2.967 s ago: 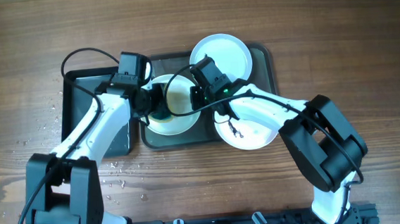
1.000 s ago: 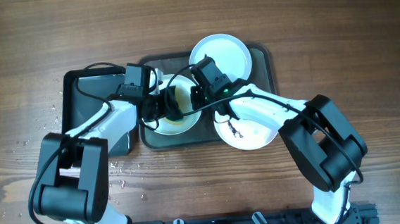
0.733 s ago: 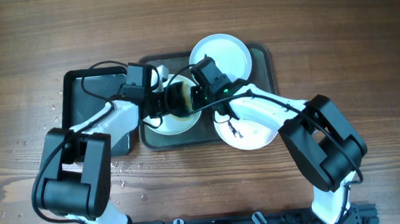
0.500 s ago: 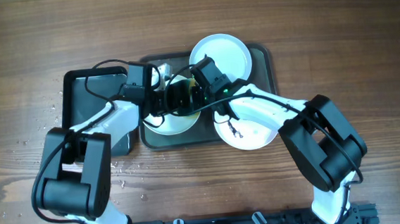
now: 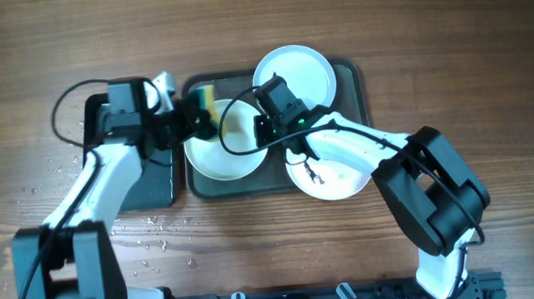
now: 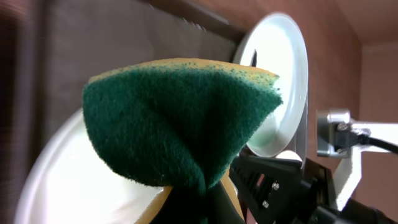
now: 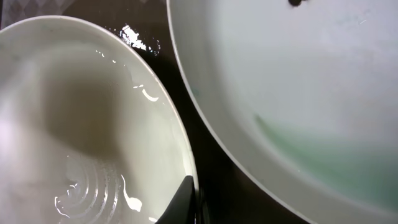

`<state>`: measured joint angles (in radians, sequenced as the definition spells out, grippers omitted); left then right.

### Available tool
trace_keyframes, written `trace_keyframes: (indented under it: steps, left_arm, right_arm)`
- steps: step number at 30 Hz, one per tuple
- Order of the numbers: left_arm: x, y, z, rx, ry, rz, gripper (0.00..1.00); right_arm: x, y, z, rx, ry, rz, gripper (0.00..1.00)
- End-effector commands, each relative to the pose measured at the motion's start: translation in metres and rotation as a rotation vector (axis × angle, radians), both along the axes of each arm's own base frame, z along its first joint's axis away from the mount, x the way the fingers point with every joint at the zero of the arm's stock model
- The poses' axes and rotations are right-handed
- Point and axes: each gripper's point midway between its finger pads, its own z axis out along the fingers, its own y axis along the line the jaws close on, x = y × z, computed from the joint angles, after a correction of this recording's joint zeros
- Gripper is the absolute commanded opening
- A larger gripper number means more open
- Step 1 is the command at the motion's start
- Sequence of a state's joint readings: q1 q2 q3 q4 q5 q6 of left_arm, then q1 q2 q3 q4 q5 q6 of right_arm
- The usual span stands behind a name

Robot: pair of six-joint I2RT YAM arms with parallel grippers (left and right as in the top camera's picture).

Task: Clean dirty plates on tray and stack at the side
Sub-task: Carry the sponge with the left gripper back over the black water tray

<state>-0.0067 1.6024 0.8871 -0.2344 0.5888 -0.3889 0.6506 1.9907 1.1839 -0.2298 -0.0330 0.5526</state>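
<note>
Listing what we find on the wooden bench (image 5: 427,16), left to right:
- Water droplets (image 5: 150,235): scattered on the wood at the front left.
- Small glossy black tray (image 5: 156,181): partly under the left arm.
- Left gripper (image 5: 190,120): reaches right over the gap between the two trays. We note its fingers pinching a sponge (image 5: 205,99).
- The sponge: yellow with a dark green scouring face, folded in that grip. It is over the back left corner of the large tray, just beside the nearest plate's rim. We cannot tell whether they touch.
- Large dark tray (image 5: 350,92): rounded corners, low rim. It carries all three plates.
- Wet white plate (image 5: 220,148): in the tray's left half, water glinting on its surface.
- Right gripper (image 5: 264,135): fingers (image 7: 183,200) closed on the right rim of the wet white plate.
- Pale plate (image 5: 295,72): faintly blue-green, at the tray's back right, with a small dark smudge near its rim.
- Second white plate (image 5: 335,180): at the tray's front right corner, dark smudge on it, partly covered by the right arm.
</note>
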Motion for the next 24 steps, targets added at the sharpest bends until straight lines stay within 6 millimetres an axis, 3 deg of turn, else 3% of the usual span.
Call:
trace_keyframes:
  steps: [1,5,11,17,24]
  left_arm:
    - [0.002,0.037,0.024,0.09,-0.075,0.085,0.04]
    - [-0.009,0.096,0.029,0.24,-0.038,0.274,0.04]
    - [-0.043,0.157,0.006,0.421,0.143,0.484,0.04]
    - [-0.056,0.168,0.0,0.476,0.197,0.514,0.04]
    - [-0.065,0.198,0.001,0.635,0.22,0.602,0.04]
  right_arm:
    - [-0.008,0.01,-0.005,0.024,0.025,0.036,0.04]
    - [-0.008,0.01,-0.005,0.024,0.025,0.036,0.04]
    - [-0.008,0.011,-0.004,0.026,0.022,0.036,0.04]
    - [-0.003,0.014,0.004,0.04,0.005,0.035,0.04]
    - [0.002,0.012,0.047,0.049,-0.052,0.021,0.04]
